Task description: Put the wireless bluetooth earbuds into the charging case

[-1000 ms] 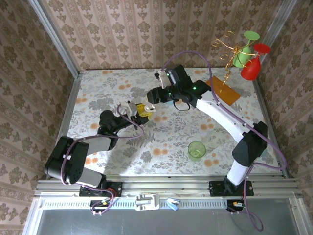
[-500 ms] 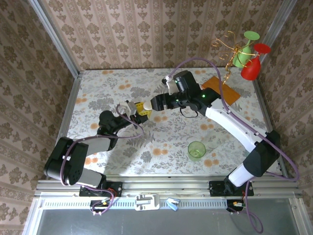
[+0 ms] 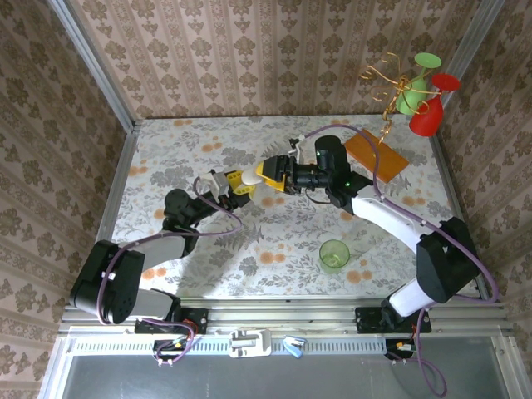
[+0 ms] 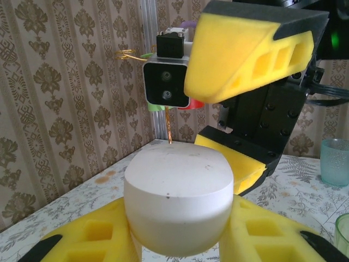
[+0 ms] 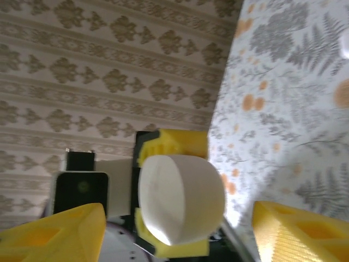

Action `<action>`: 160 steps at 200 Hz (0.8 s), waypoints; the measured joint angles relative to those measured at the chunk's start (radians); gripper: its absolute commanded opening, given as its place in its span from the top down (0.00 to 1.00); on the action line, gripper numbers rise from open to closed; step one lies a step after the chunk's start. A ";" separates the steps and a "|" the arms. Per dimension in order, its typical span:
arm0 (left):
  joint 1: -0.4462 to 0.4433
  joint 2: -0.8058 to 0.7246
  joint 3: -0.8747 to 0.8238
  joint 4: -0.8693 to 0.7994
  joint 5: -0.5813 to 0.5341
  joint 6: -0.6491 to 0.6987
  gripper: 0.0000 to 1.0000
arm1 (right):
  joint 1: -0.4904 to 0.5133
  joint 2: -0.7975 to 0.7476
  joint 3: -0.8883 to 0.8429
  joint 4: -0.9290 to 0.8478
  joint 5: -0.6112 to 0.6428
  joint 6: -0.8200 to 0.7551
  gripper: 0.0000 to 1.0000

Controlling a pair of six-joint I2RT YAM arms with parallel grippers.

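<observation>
**Closing the spread right pincer on the held case**

The left pincer (image 3: 239, 182) is pinching the white case (image 4: 179, 197) low on its body. It is holding the case up off the surface (image 3: 291, 241), with the rounded end pointing toward the other arm. The right pincer (image 3: 266, 174) is facing the case with its yellow fingers (image 4: 248, 52) spread, one above the rounded end and one behind and below it. Neither finger seems to be touching yet. A seam is showing across the shell, but the case is looking closed. I cannot tell whether any earbuds are lying inside it.

The step in hand is probably taking the free end so the case can be opened. In the right wrist view the case is sitting about midway between the two fingers, which is a good line to close on.

- **Where to grip:** the right fingers should be closing only on the exposed half, clear of the left foam pads.
- **How to close:** the shell looks smooth and curved and is likely to slip out of a hard or off-centre squeeze, so a slow, square closure suits it.
- **Left side:** the left grip should be staying firm and motionless while the right pincer is working.
</observation>
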 measured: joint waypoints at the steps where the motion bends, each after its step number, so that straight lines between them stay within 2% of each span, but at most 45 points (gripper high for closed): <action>1: 0.000 0.000 0.000 0.000 0.000 0.000 0.80 | 0.000 0.001 -0.001 0.005 -0.002 0.005 0.33; 20: -0.004 0.000 0.000 0.000 0.000 0.000 0.80 | 0.001 0.021 -0.029 0.121 -0.036 0.093 0.35; 79: -0.006 -0.002 0.000 0.023 -0.002 0.000 0.80 | 0.000 0.071 -0.078 0.325 -0.076 0.262 0.73; 99: -0.006 -0.002 0.000 0.029 -0.007 0.000 0.76 | -0.003 0.072 -0.081 0.343 -0.080 0.273 0.77; 111: -0.006 -0.002 0.000 0.030 -0.010 0.000 0.66 | -0.004 0.072 -0.082 0.344 -0.081 0.271 0.77; 123: -0.006 -0.002 0.000 0.029 -0.012 0.004 0.40 | -0.010 0.071 -0.087 0.344 -0.081 0.259 0.76; 134: -0.009 -0.002 -0.005 0.028 -0.022 0.008 0.26 | -0.014 0.070 -0.092 0.332 -0.079 0.233 0.76; 147: -0.006 -0.002 -0.023 0.027 -0.040 0.019 0.14 | -0.026 0.062 -0.102 0.292 -0.067 0.183 0.76; 160: -0.005 -0.002 -0.048 0.021 -0.057 0.027 0.07 | -0.045 0.054 -0.108 0.238 -0.043 0.130 0.76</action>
